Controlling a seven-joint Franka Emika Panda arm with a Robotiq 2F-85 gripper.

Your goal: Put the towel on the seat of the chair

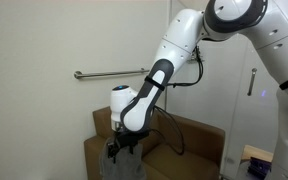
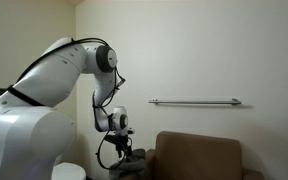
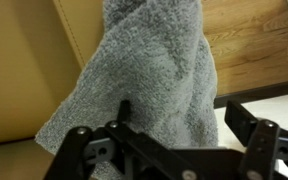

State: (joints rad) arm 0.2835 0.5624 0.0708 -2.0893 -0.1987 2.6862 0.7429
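I had the gripper (image 3: 178,108) low at the towel (image 3: 149,65), jaws apart. The towel sat bunched against the chair (image 1: 189,140) edge, off the seat. Its lower end was cut off, and I couldn't make out contact.

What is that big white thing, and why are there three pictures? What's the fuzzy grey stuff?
The big white thing is a robot arm. At its end is a gripper, like a hand with two fingers. Two pictures come from cameras standing in the room: they show the arm bending down to a brown chair, below a metal rail on the wall. The third camera rides on the wrist, looking past the fingers. The fuzzy grey stuff is a towel, bunched between them. The fingers are not squeezing it yet.
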